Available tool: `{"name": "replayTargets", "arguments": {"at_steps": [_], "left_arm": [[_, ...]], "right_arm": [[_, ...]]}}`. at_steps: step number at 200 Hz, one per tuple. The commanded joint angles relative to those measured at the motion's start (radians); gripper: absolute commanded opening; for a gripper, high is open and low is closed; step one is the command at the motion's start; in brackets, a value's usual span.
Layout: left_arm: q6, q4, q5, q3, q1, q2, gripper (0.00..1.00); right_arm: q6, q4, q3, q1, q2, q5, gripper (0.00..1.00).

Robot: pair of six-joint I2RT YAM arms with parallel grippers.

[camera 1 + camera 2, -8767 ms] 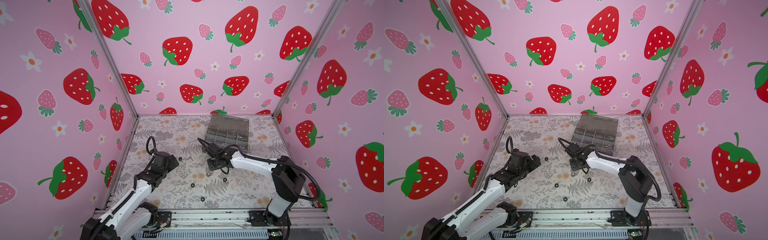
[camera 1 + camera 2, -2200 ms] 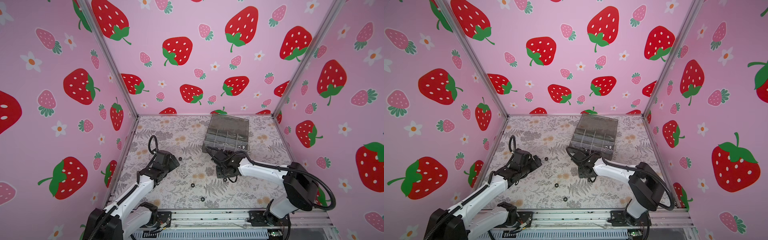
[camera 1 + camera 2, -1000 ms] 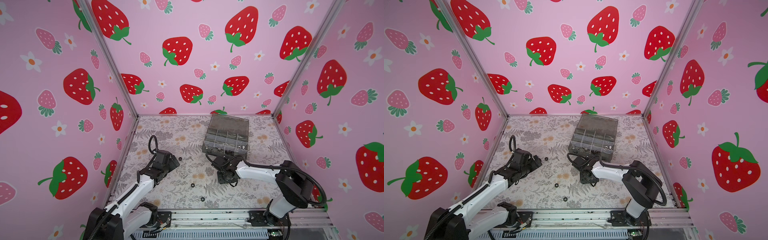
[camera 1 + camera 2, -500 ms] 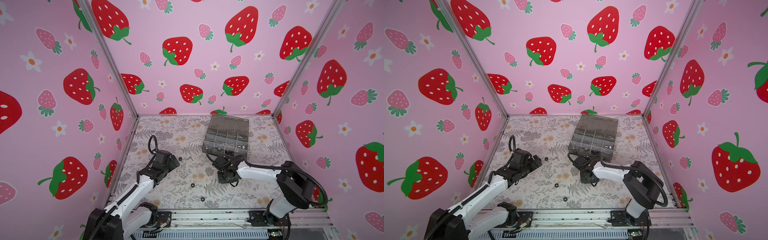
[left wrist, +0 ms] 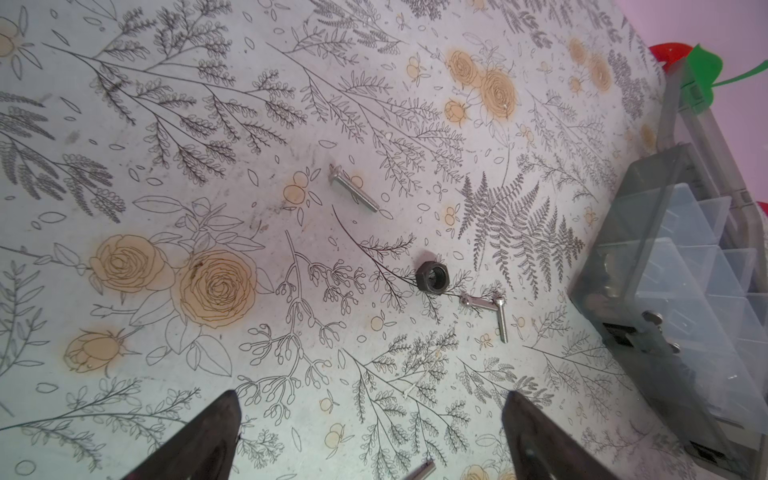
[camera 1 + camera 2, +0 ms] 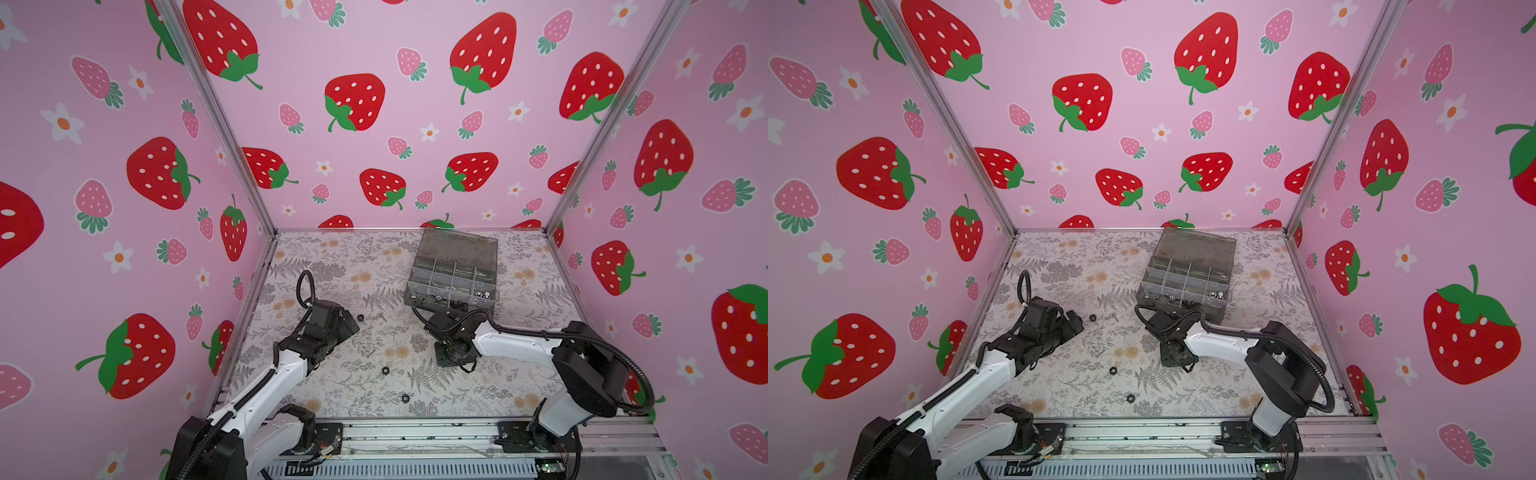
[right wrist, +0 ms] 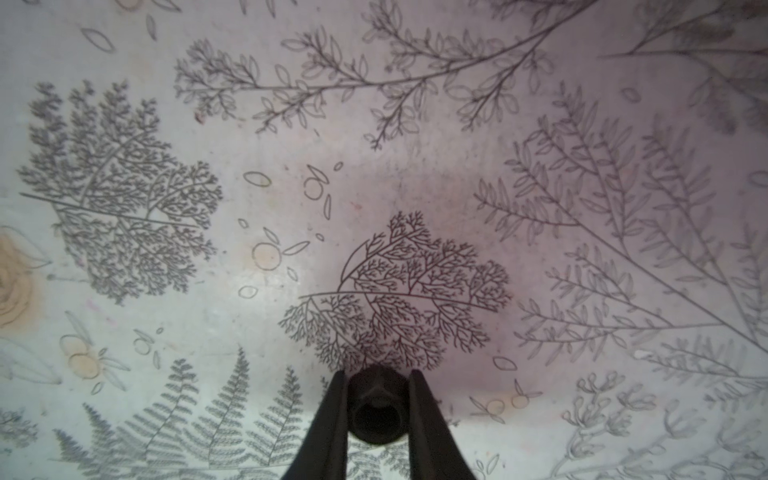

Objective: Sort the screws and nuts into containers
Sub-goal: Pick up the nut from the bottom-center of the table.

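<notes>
The right claw (image 7: 377, 376) is clenched on a black hex nut (image 7: 376, 409), low over the counter (image 6: 353, 395) near the open grey organiser box (image 6: 457, 249). The left claw (image 5: 370, 409) stands released above the counter, with a loose black nut (image 5: 432, 277) and a slim silver screw (image 5: 353, 193) lying ahead of it, apart from the box

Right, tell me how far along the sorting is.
Done: silver cap nuts and a few other parts lie in front compartments of the organiser box. In hand: the right gripper has its jaws shut on a black hex nut. Left: the left gripper is open and empty, a loose black nut and silver screws ahead of it; two more black nuts lie on the table nearer the robot.
</notes>
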Motion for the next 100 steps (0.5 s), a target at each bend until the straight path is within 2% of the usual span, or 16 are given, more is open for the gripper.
{"name": "replayTargets", "arguments": {"at_steps": [1, 38, 100], "left_arm": [[-0.004, -0.019, -0.017, 0.027, 0.006, -0.007, 0.99], [-0.002, -0.014, -0.015, 0.025, 0.006, -0.010, 0.99], [0.010, -0.018, -0.016, 0.025, 0.007, -0.029, 0.99]], "right_arm": [[-0.006, -0.019, 0.045, -0.008, 0.007, 0.031, 0.06], [-0.042, 0.004, 0.099, -0.050, -0.013, 0.077, 0.04], [-0.178, 0.068, 0.241, -0.210, -0.031, 0.152, 0.04]]}}
